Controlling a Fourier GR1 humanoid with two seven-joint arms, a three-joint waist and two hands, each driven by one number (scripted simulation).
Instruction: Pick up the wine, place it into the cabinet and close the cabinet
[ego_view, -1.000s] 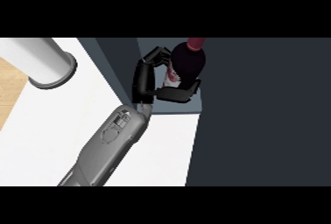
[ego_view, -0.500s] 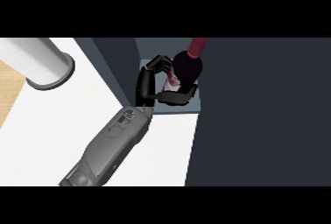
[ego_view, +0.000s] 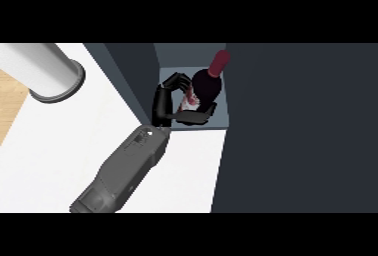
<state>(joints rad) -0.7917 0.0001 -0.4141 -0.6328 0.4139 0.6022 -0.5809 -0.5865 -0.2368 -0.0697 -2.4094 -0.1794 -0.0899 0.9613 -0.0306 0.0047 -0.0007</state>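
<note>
Robot hand (ego_view: 168, 102): curled round the wine bottle, thumb across the bottle's lower side at 5 o'clock, fingers arched over at 10 o'clock; holding it, not released.
Which arm: only one forearm in view, rising from 7 o'clock toward the cabinet; likely the left, though hard to confirm from this angle. Other hand nowhere in the frame.
Wine (ego_view: 207, 85): inside the cabinet opening, dark body with red capsule pointing to 12 o'clock, label partly hidden by fingers.
Cabinet (ego_view: 295, 125): dark mass filling 3 o'clock; open compartment at 12 o'clock with a pale floor; bottle just beside the right wall.
Surface (ego_view: 66, 150): white, spreading from 9 to 6 o'clock.
White cylinder (ego_view: 44, 70): at 10 o'clock, well apart from the action.
Stage: placement almost done, release and door closing not yet done.
Risk one: bottle tipping on release, caused by fingers dragging the label side on the way out.
Risk two: neck or body knocking the right wall, since the gap there looks slim.
Risk three: forearm clipping the compartment's left edge during retreat.
Risk four: door blocked if the bottle sits too near the front lip.
Upright or tilted: cannot tell from this steep view.
</note>
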